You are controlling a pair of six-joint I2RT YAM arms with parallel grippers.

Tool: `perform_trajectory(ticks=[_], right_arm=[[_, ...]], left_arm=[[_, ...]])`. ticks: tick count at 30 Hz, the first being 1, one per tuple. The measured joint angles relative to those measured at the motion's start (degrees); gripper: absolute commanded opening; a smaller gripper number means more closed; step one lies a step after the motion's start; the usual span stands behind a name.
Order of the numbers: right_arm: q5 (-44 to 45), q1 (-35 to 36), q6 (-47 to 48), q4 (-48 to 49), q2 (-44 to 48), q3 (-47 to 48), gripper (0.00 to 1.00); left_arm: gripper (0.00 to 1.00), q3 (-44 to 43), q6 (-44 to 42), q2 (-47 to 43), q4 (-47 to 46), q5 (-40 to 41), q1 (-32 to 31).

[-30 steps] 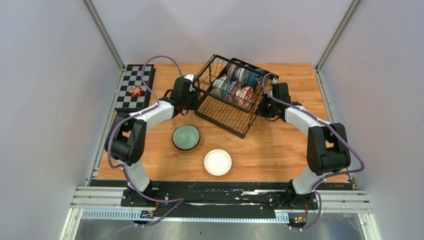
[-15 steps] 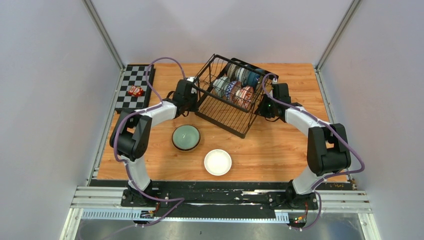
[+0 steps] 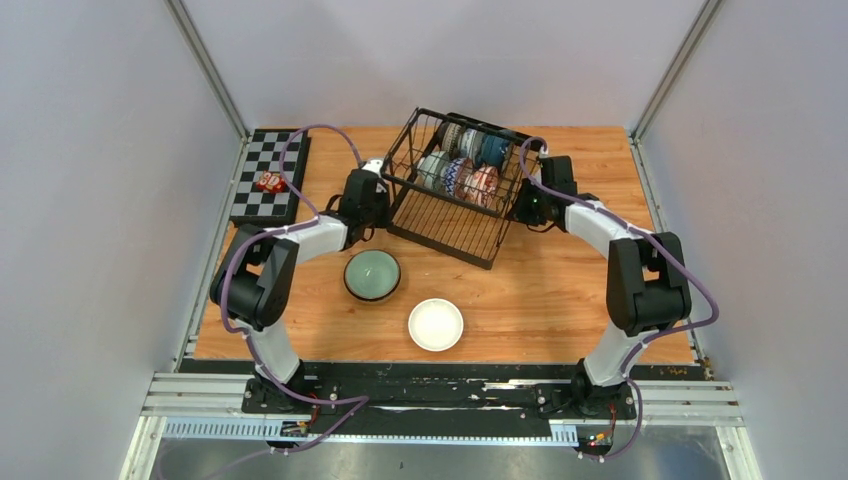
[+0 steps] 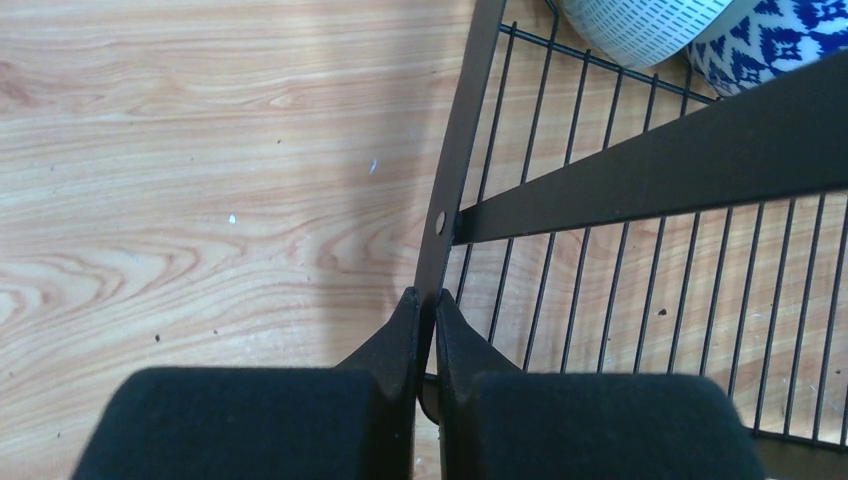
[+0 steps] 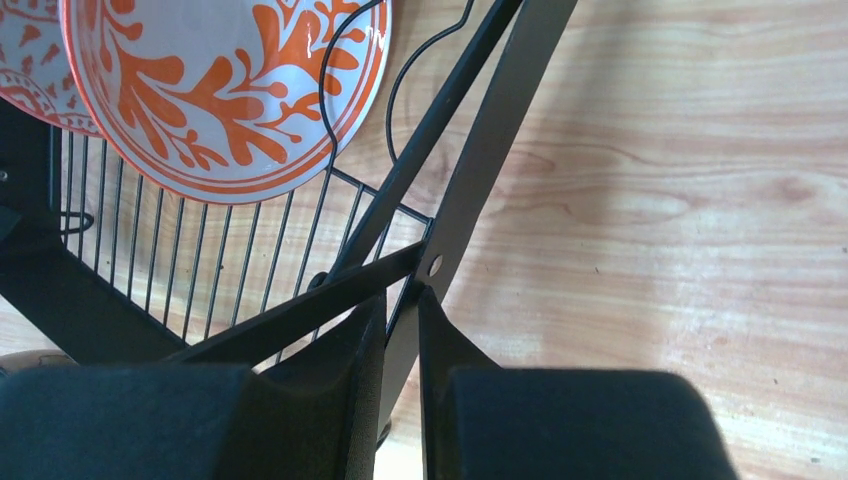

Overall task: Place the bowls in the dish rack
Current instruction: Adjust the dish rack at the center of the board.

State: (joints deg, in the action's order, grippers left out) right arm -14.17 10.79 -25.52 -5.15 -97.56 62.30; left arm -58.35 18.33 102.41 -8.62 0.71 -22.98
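Note:
The black wire dish rack [image 3: 452, 218] stands at the back middle of the table, with several patterned bowls [image 3: 462, 172] on edge inside it. My left gripper [image 3: 377, 203] is shut on the rack's left flat frame bar [image 4: 468, 130], which runs between the fingertips [image 4: 408, 320]. My right gripper [image 3: 524, 205] is shut on the right frame bar [image 5: 490, 150]. An orange-and-white bowl [image 5: 225, 90] leans in the rack close to the right gripper. A pale green bowl [image 3: 372, 275] and a white bowl [image 3: 436, 324] sit upright on the table in front of the rack.
A black-and-white checkerboard [image 3: 262, 190] lies at the back left with a small red object [image 3: 271, 182] on it. A blue-patterned bowl [image 4: 785, 40] and a pale striped bowl [image 4: 640, 22] show through the rack wires. Grey walls enclose the wooden table [image 3: 560, 290].
My left gripper has closed on the rack's left bar. The rack, held on both sides, has turned slightly counterclockwise, and both arms have moved a little with it.

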Motion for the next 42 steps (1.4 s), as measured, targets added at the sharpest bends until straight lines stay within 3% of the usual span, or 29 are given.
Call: perform_trajectory(ticks=[15,27,31,42], right_arm=[[-0.74,0.02,4.20,-0.85,-3.28,4.24,0.03],[0.48,-0.74,5.97,-2.91,-3.48,5.49,0.03],[0.44,-0.81,6.27,-3.06,-3.48,5.60,0.05],[0.24,-0.90,6.38,-3.26,-3.54,5.62,0.24]], left_arm=[[0.00,10.19,4.33,-8.48,-1.95,2.93,-3.15],[0.00,13.31,6.25,-12.15,-1.07,4.63,-7.50],[0.00,15.45,7.50,-14.34,-1.11,4.87,-8.94],[0.00,17.55,9.33,-16.85,-1.14,4.94,-10.14]])
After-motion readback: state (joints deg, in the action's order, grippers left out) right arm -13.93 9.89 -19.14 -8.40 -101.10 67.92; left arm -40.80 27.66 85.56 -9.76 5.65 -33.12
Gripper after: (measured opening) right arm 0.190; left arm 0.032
